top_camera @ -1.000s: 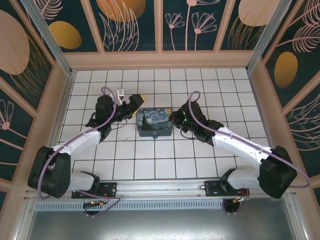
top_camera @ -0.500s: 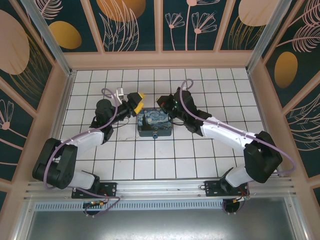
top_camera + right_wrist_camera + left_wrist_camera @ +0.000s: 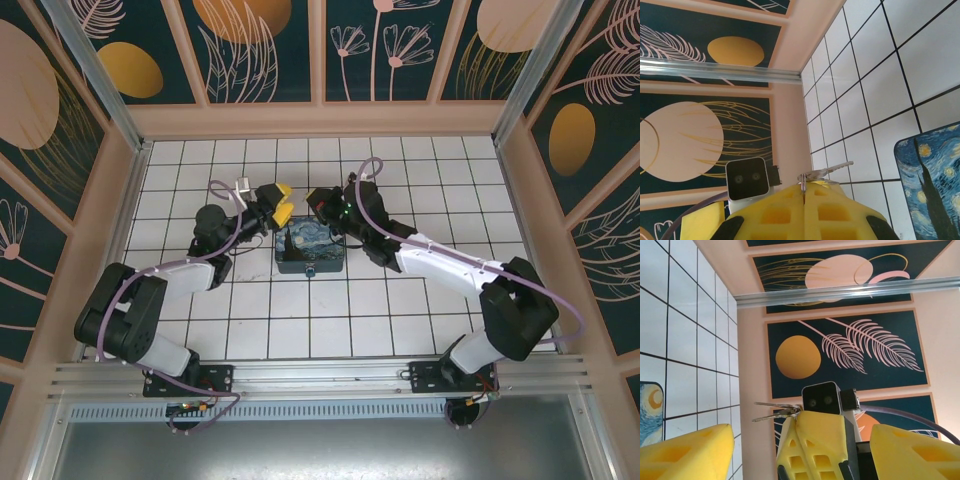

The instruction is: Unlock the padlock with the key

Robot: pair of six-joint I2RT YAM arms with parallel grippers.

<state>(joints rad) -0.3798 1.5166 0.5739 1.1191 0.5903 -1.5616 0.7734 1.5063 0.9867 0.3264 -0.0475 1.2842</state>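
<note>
Left gripper (image 3: 284, 200): raised just past the far left corner of the box (image 3: 310, 245). Its yellow fingers (image 3: 690, 452) stand wide apart, nothing between them, and its mouth faces the right gripper.

Padlock (image 3: 312, 271): I take the small bluish thing at the middle of the box's near edge for it. Too small to read the shackle or which way the keyhole faces.

Right gripper (image 3: 316, 200): just beside the left one, over the box's far edge. Fingers pressed together on the key (image 3: 826, 170). The thin blade sticks out sideways past the fingertips, with its long axis across the fingers, not in line with them.

Governing relation: the key hangs over the far side of the box and the padlock lies across the box on the near side, toward the bases. Neither arm is clearly nearer.

Surface: white tiled table (image 3: 400, 300), flat and hard. Open tiles lie on both sides of the box, and the walls are well apart from both arms.
</note>
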